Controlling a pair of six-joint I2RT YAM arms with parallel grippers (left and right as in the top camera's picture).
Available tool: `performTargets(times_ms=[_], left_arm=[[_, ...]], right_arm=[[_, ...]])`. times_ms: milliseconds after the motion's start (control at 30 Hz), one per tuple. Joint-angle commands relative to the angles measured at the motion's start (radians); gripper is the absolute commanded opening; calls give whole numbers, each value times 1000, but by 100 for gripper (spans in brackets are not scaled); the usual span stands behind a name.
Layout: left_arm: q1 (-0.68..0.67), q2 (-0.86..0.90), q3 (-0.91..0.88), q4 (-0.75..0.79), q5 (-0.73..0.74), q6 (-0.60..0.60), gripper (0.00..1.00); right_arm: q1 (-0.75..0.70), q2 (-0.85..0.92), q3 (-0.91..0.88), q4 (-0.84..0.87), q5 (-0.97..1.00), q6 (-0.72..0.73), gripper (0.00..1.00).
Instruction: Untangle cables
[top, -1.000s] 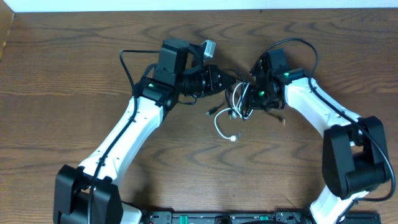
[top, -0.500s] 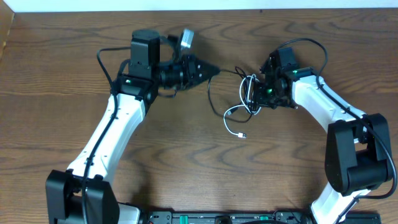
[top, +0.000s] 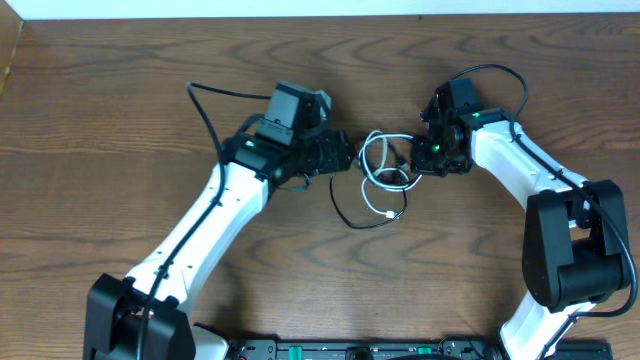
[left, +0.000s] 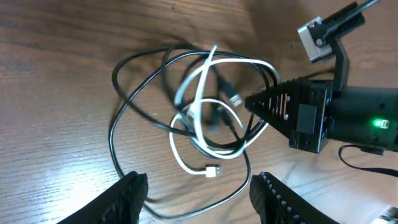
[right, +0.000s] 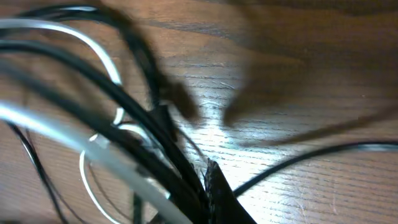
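The tangle of thin charging cables (top: 384, 176), one white and the rest black, lies on the brown wood-grain tabletop (top: 120, 100) near the middle, between the two arms' ends. In the left wrist view the tangle (left: 205, 118) shows as several overlapping loops. The white cord (left: 196, 78) crosses through the black ones and curls down to a small white plug (left: 212, 171) that rests on the wood. One black cord (left: 114, 143) swings out to the left of the knot and runs down toward the bottom edge of that view; from overhead the same loose black loop (top: 340, 212) trails toward the near side of the table, with the white plug just beside its end. The right gripper (top: 413, 160) sits at the right edge of the tangle. We see its black, pointed jaws (left: 256, 103) pressed together on several strands where the loops bunch up. In the right wrist view the dark and white cords run blurred straight into the closed tip (right: 214, 183). The left gripper (top: 343, 158) is at the opposite, left edge of the tangle. Its jaws stand wide apart (left: 199, 186) above the lower loops and clamp nothing. A thicker black cable (top: 205, 100) arcs off the left arm over the wood.
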Motion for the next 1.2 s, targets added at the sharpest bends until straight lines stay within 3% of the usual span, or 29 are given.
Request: performTargets(times_ms=[0, 500, 733, 967, 1167], left_arm=[[-43, 13, 2, 8, -67, 19, 58], [-196, 208, 2, 124, -63, -160, 56], [-206, 294, 2, 178, -63, -233, 50], [-206, 348, 2, 181, -63, -252, 50], [-206, 397, 2, 220, -68, -344, 50]], right_arm=[[-3, 7, -1, -3, 4, -8, 1], [-3, 7, -1, -5, 4, -8, 1], [-3, 7, -1, -8, 5, -8, 1], [-3, 7, -1, -8, 5, -9, 1], [-3, 7, -1, -8, 5, -9, 1]])
